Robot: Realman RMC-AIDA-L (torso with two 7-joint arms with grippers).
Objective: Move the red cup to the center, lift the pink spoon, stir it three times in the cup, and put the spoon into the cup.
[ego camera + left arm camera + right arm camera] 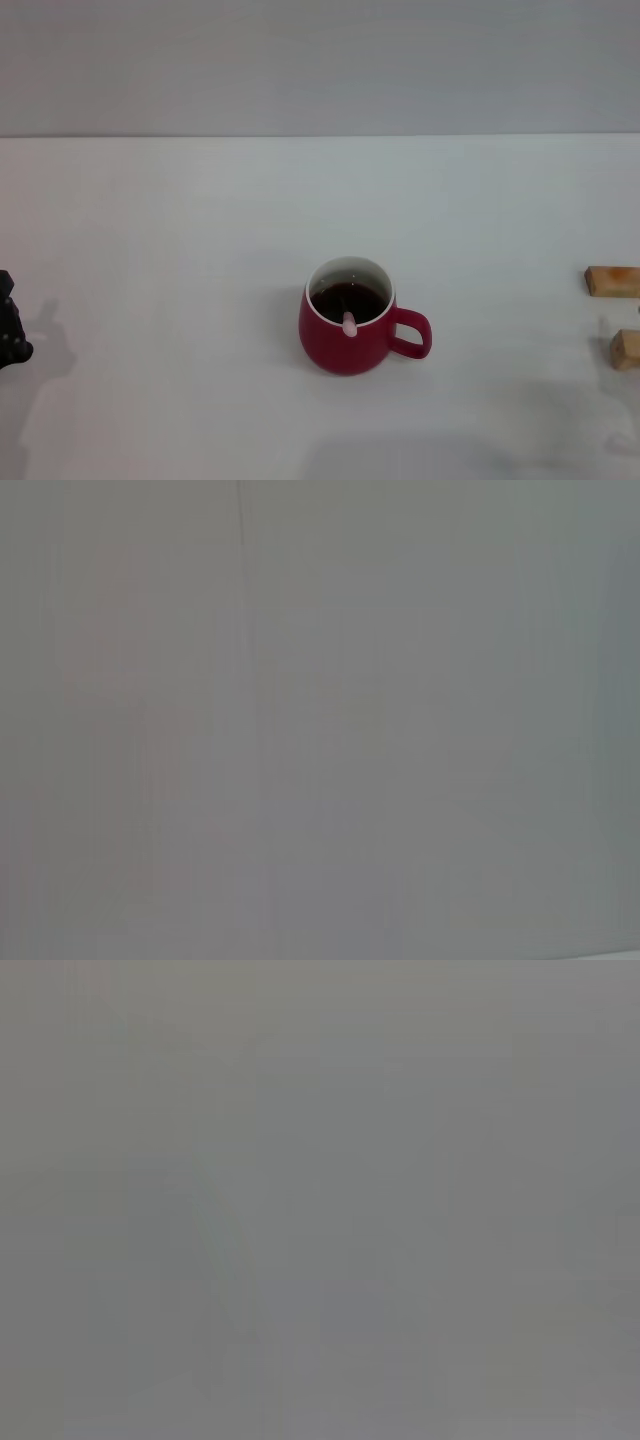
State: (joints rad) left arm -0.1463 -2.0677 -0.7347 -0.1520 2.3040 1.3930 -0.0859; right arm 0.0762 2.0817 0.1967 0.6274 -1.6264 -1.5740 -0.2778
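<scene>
Left gripper sits at the far 9 o'clock edge of the head view, only a dark sliver of it in frame, held up above the white table, its shadow spreading beside it. Can't tell how far its pincer is spread or whether it has hold of anything; nothing shows near it.

Red cup stands upright near table center, slightly toward 6 o'clock, loop handle pointing to 3 o'clock. Inside looks dark. Pink spoon is in the cup: only the rounded handle end shows, leaning on the rim at about 6 o'clock of the opening; the bowl end is hidden down inside.

Far 3 o'clock edge: two tan wooden blocks, one toward 12 o'clock, the other just toward 6 o'clock of it, apart from each other, well apart from the cup.

Right gripper is out of the head view. Both wrist views show flat grey only, nothing to make out, so its pincer state is not visible.
</scene>
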